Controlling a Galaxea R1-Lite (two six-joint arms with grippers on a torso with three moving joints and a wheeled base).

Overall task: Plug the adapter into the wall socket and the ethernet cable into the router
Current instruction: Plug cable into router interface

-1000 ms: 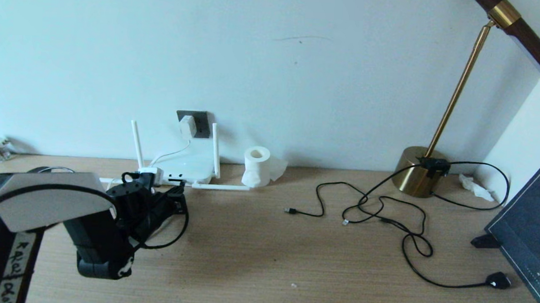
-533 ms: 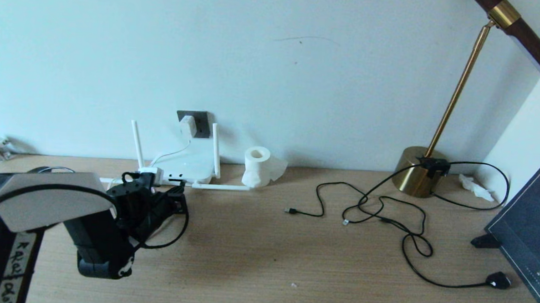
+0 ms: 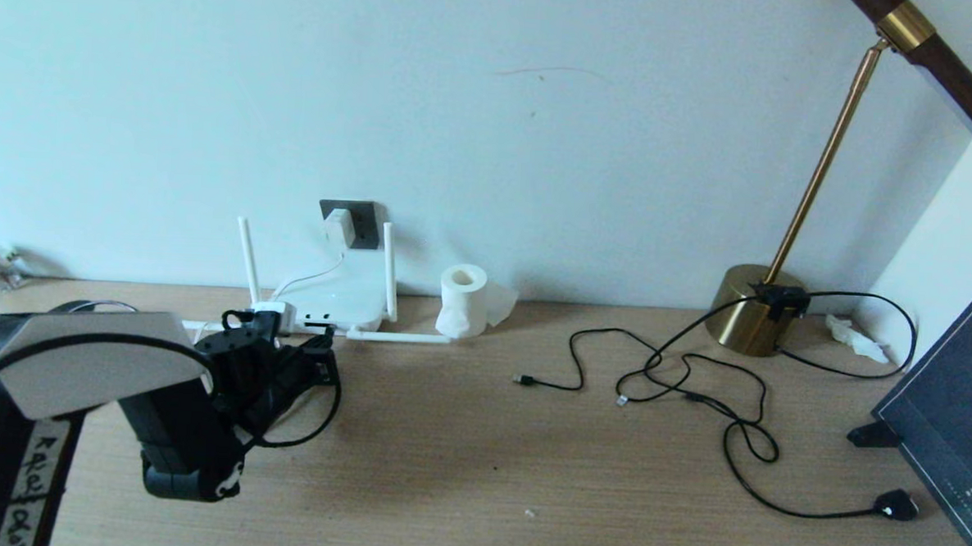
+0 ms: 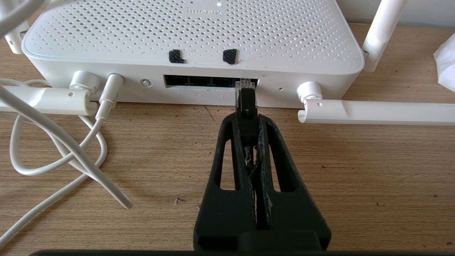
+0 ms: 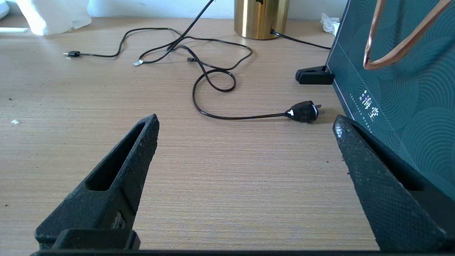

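Note:
The white router lies flat against the wall, with its dark port row facing my left gripper. That gripper is shut on the black plug of the ethernet cable. The plug's clear tip sits at the mouth of the rightmost port. In the head view the left gripper is just in front of the router, and a black cable loops on the near side of it. The white adapter sits on the dark grey wall socket. My right gripper hangs open over bare desk.
A folded-down antenna and white cords flank the ports. A toilet-paper roll stands to the router's right. Thin black cords, a lamp plug, a brass lamp base and a dark green bag fill the right side.
The left arm has stayed where it was, still holding the plug. Nothing has moved.

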